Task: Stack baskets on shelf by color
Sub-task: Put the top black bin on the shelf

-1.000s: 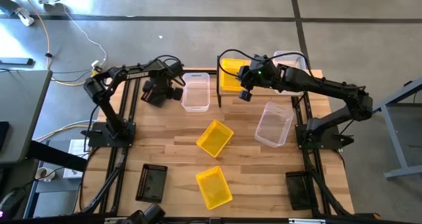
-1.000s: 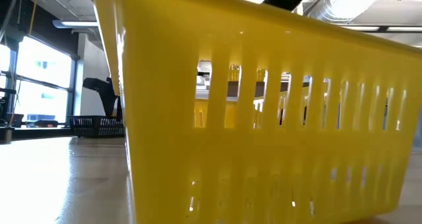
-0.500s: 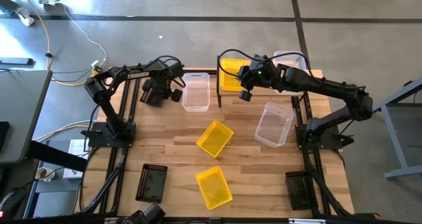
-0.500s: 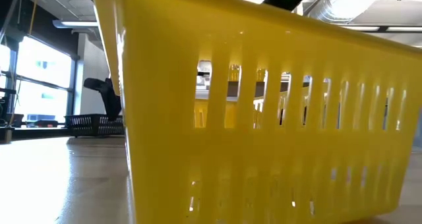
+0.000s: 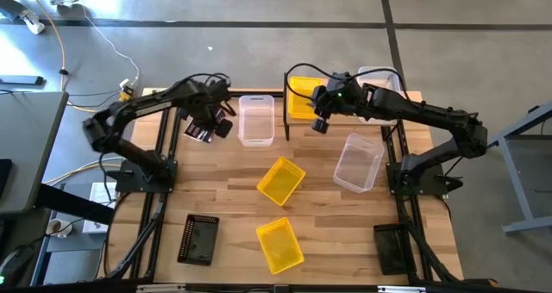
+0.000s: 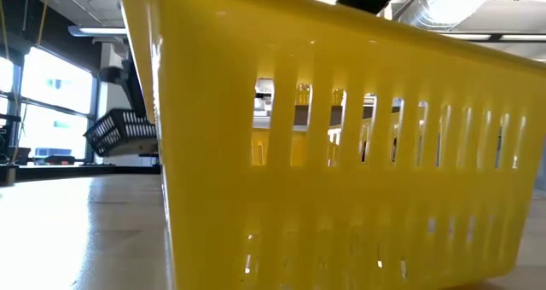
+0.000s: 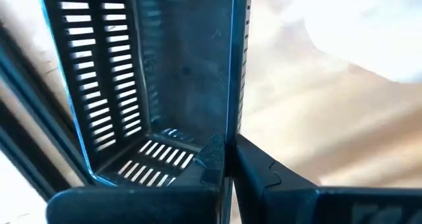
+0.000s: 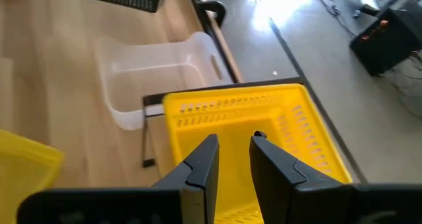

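Observation:
My left gripper point(image 5: 210, 121) is shut on a black mesh basket point(image 5: 198, 131) above the table's far left. The low view shows that basket point(image 6: 124, 132) in the air and tilted. My right gripper point(image 8: 234, 155) stands open over a yellow basket point(image 8: 264, 118) that rests by its bottom on the shelf point(image 5: 286, 112) at the far middle. A clear basket point(image 5: 379, 76) sits on the shelf beside it, partly hidden by the right arm. My left gripper holds the black basket by the rim of one side wall point(image 7: 231, 128), one finger point(image 7: 211, 159) inside the basket and the other outside. The fingers come from above, pointing down. The basket hangs clear of the table, tilted.
On the table lie a clear basket point(image 5: 256, 119) by the left gripper, another clear one point(image 5: 358, 161) at the right, two yellow ones point(image 5: 281, 180) point(image 5: 279, 244) in the middle, and black ones point(image 5: 198, 239) point(image 5: 392, 248) near the front corners. One yellow basket point(image 6: 341, 153) fills the low view.
My left gripper has shut on the black basket's wall and gone up with it. The basket, which stood flat on the table, now hangs lifted clear and tipped, one end lower than the other.

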Controlling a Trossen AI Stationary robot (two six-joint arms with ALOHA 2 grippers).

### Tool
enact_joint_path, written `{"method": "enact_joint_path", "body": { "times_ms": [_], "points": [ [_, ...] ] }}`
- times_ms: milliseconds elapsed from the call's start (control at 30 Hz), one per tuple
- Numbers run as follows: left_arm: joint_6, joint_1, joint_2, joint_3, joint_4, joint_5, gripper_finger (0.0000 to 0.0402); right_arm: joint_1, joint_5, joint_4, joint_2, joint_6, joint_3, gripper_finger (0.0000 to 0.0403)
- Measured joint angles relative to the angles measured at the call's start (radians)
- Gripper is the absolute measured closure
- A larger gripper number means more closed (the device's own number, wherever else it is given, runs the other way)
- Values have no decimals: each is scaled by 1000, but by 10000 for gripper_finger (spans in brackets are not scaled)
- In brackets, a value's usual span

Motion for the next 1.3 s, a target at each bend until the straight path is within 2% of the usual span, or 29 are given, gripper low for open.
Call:
{"method": "enact_joint_path", "body": {
  "times_ms": [200,500,867,1300],
  "points": [
    [75,-98,-159,0,-1,62,397,52,-65,0,0,53,0,329],
    [221,-328,-296,1,0,62,397,203,-105,28,0,223,0,329],
    [351,-630,-269,1,70,61,397,373,-189,67,1,395,0,329],
    [616,-846,-193,1,269,80,396,455,-340,78,1,303,0,329]
  ]
}}
